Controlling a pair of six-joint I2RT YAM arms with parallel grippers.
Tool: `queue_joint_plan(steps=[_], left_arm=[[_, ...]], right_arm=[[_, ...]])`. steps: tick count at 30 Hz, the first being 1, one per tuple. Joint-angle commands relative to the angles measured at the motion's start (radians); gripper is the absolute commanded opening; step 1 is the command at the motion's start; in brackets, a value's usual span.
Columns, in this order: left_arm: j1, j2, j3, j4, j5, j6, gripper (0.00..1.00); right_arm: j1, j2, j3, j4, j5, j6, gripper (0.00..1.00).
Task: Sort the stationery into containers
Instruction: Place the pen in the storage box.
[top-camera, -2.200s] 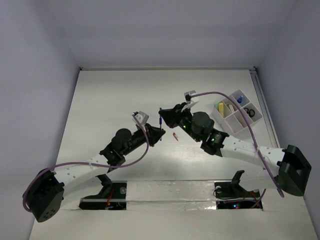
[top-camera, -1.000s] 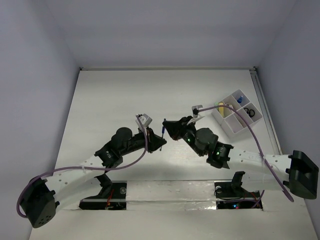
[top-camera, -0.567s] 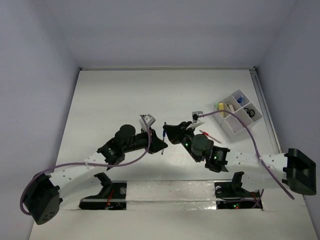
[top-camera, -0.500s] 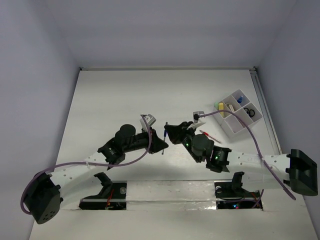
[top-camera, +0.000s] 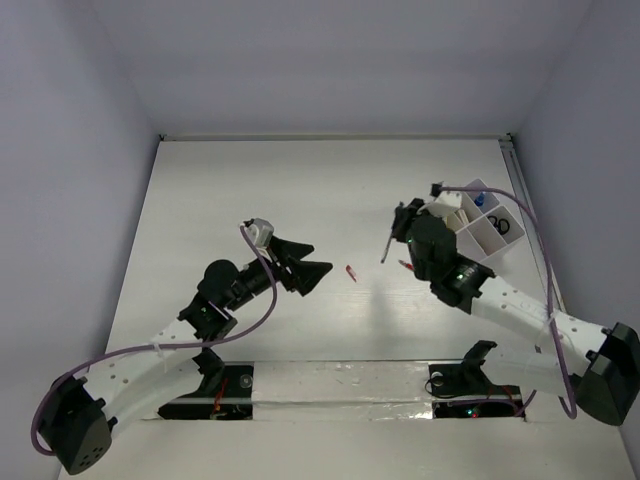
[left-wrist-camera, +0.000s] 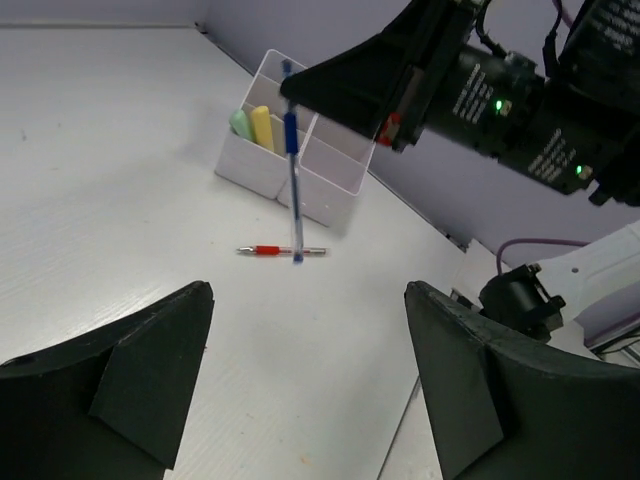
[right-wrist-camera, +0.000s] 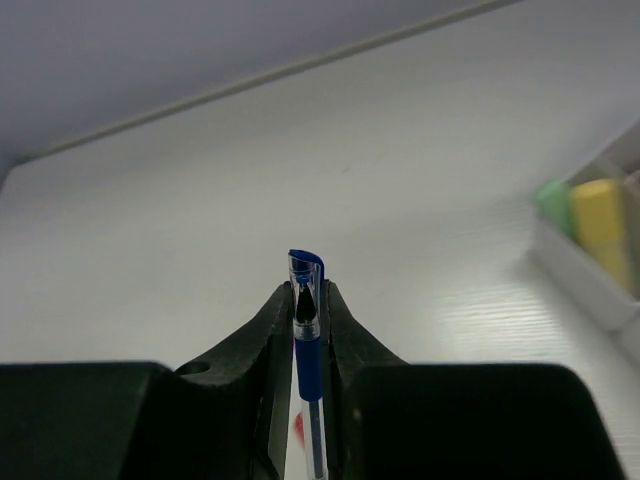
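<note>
Over on the left, the left gripper (left-wrist-camera: 310, 290) has its jaws wide apart and holds nothing. Just past it a tiny red bit (top-camera: 350, 272) lies on the table. Further right, the right gripper (right-wrist-camera: 305, 293) is clamped on the blue pen (left-wrist-camera: 291, 170), which hangs upright in the air. A red pencil (left-wrist-camera: 280, 251) lies in front of the white organiser tray (left-wrist-camera: 330, 190). The step in hand looks like delivering the pen. Next it needs lining up over a compartment, lowering in and releasing.

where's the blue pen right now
Top view, right side: the pen hangs nearly upright in the right gripper, just left of the tray, above the red pencil.
</note>
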Motion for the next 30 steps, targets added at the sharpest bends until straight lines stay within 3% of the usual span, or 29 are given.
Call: queue_joint_plan(steps=[1, 8, 9, 10, 11, 17, 23, 26, 30], left_arm=[[-0.006, -0.044, -0.053, 0.029, -0.064, 0.049, 0.75], [-0.006, -0.140, -0.117, 0.050, -0.066, 0.056, 0.81], [-0.006, -0.163, -0.129, 0.067, -0.081, 0.050, 0.81], [-0.006, -0.194, -0.143, 0.070, -0.087, 0.046, 0.98], [-0.006, -0.202, -0.149, 0.070, -0.092, 0.040, 0.99], [-0.015, -0.178, -0.146, 0.090, -0.066, 0.013, 0.99], [-0.015, -0.158, -0.152, 0.130, -0.023, -0.009, 0.99], [-0.015, -0.151, -0.151, 0.132, -0.026, -0.007, 0.99], [-0.024, -0.142, -0.146, 0.126, -0.031, -0.003, 0.99]], right_arm=[[-0.127, -0.084, 0.025, -0.051, 0.186, -0.084, 0.00], [-0.304, -0.196, -0.080, -0.033, 0.503, -0.202, 0.00], [-0.315, -0.203, -0.123, 0.085, 0.530, -0.255, 0.00], [-0.327, -0.202, -0.145, 0.155, 0.567, -0.356, 0.00], [-0.359, -0.200, -0.169, 0.315, 0.570, -0.410, 0.00], [-0.424, -0.082, -0.355, 0.877, 0.483, -0.825, 0.00], [-0.424, 0.150, -0.401, 1.477, 0.443, -1.193, 0.00], [-0.424, 0.246, -0.403, 1.602, 0.452, -1.284, 0.00], [-0.424, 0.316, -0.419, 1.602, 0.468, -1.213, 0.00]])
